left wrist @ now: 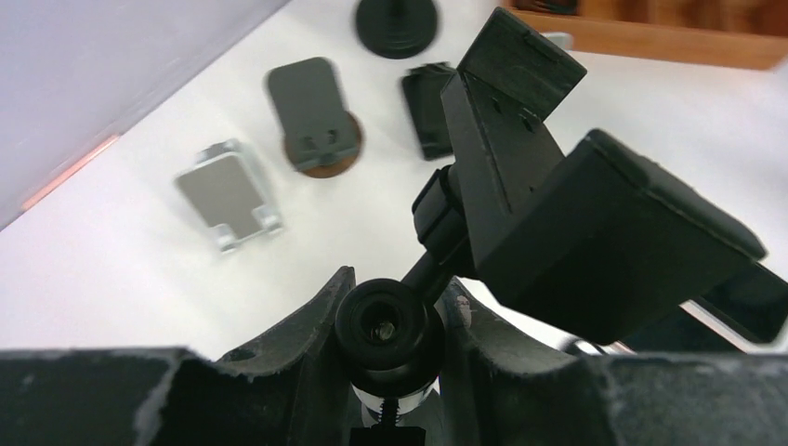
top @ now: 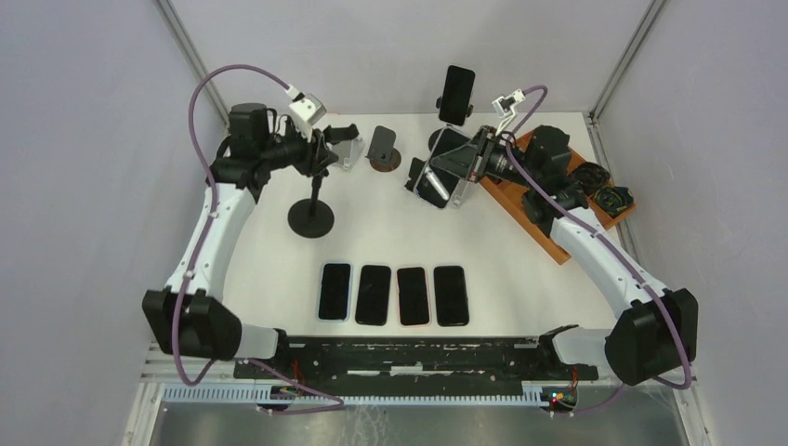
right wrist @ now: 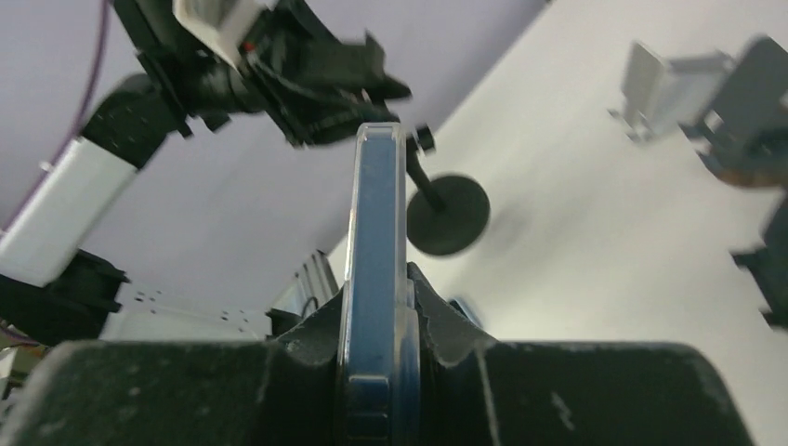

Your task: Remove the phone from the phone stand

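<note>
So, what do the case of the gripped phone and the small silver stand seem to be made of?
The phone case looks like clear glossy plastic or silicone: its edge is translucent, bluish. The silver stand looks like matte metal, perhaps aluminium: pale grey, thin bent plate.

Clear-cased phone (right wrist: 376, 204) clamped edge-on in the right gripper (right wrist: 376, 311), well apart from the black round-based phone stand (top: 311, 216)
</note>
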